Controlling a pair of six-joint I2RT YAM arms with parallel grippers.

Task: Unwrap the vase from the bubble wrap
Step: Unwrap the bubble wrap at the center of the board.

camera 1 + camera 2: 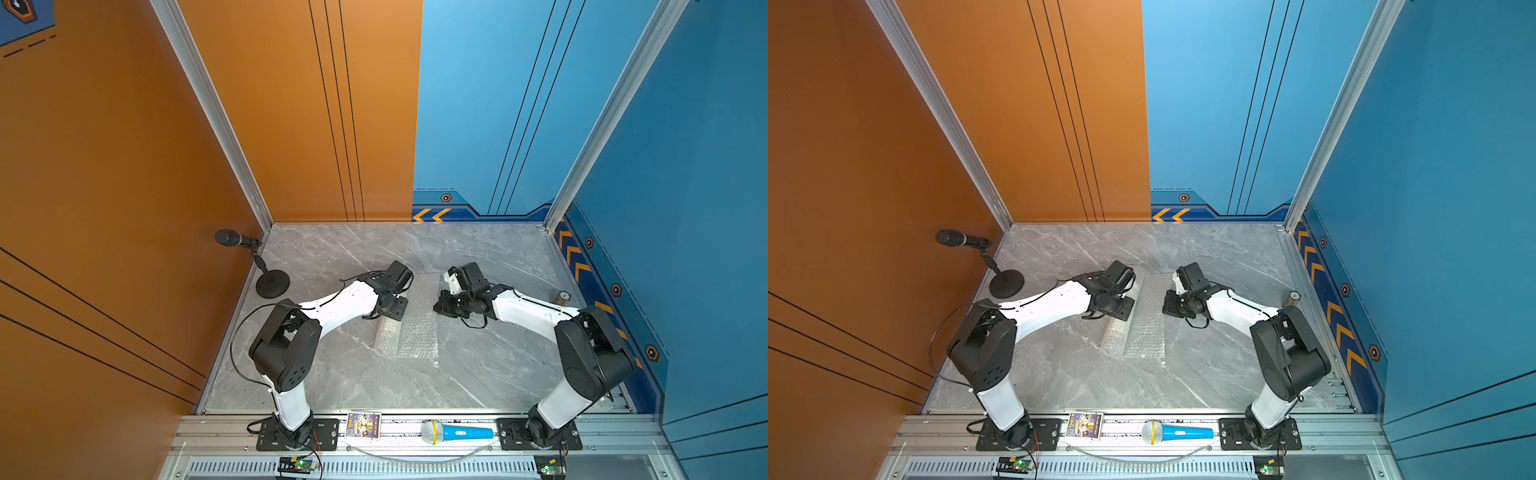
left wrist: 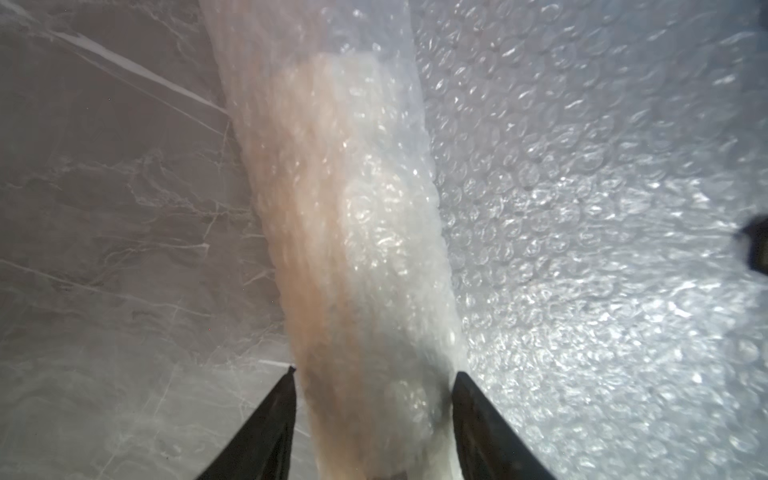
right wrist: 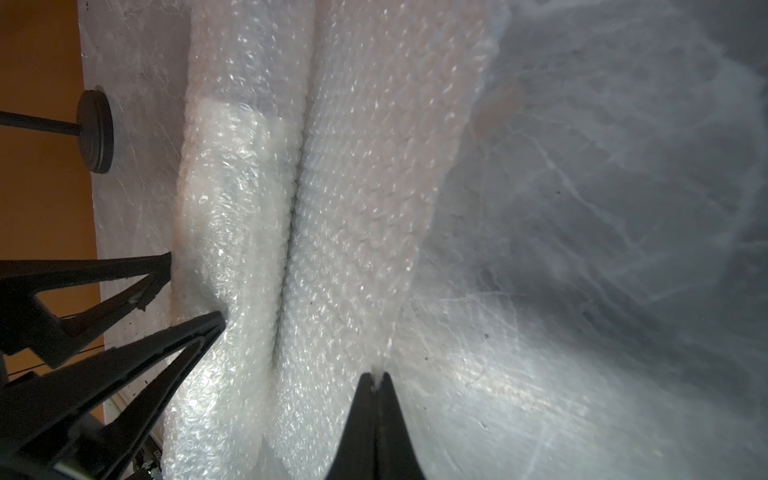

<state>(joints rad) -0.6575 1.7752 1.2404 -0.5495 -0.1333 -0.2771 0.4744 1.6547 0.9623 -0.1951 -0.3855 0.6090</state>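
The vase lies on its side on the marble table, rolled inside the bubble wrap, with a flat unrolled flap beside it. Farther along, the left gripper clamps the roll with the vase inside, and the right gripper is pinched on the flap's outer edge. I'd draw that edge low and sideways, away from the roll, with the left grip light enough that the ceramic can turn.

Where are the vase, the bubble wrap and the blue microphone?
vase (image 2: 355, 224): left wrist view, body seen through the wrap.
bubble wrap (image 1: 419, 328): in a top view, flat spread-out part.
blue microphone (image 1: 467, 433): in a top view, its handle.
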